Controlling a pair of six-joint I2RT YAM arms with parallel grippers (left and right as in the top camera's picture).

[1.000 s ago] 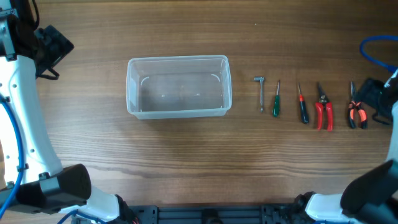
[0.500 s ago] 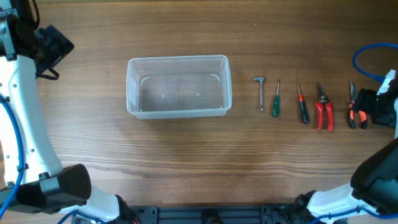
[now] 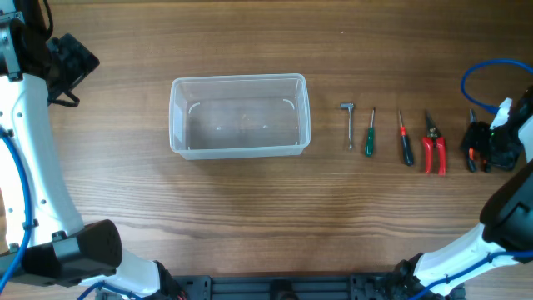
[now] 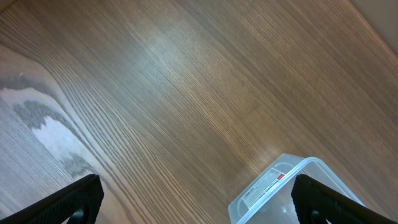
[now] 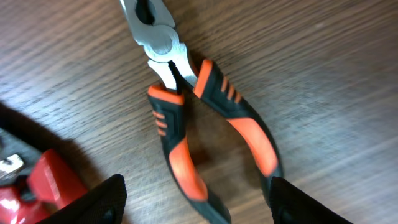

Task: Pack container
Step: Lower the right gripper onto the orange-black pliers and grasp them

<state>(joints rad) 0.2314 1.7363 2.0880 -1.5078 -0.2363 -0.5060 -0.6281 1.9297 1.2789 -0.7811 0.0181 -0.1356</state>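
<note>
While the container point(image 3: 240, 81) — a clear, see-through plastic rectangular tub with rounded corners and a thicker rim — stands upright on the brown wood-grain table point(image 3: 250, 217) left of centre, a row of small hand tools lies well apart to its right. Nearest the tub is a small grey metal L-shaped tool point(image 3: 348, 125), with a green-handled screwdriver point(image 3: 369, 133) just beside it. Further right come a red-and-black-handled screwdriver point(image 3: 404, 140), a pair of red-handled cutters point(image 3: 432, 146) and, last, the orange-and-black-handled pliers point(image 3: 471, 150).

The right gripper point(image 5: 199, 205) hangs over those pliers point(image 5: 199, 118) with its jaws spread wide. Its two black fingers point(image 5: 99, 202) show at the bottom corners of the wrist view, and the plier handles run down between them — whether either finger touches a handle cannot be told. A corner of the red cutters point(image 5: 46, 183) shows just beside the finger on the view's left.

The left gripper point(image 4: 199, 205) is far from the tools, above bare wood at the table's left end. It is likewise spread, its fingers point(image 4: 74, 202) wide apart and holding nothing. One rounded corner of the tub point(image 4: 292, 186), bearing a white label, shows between them in the wrist view.
</note>
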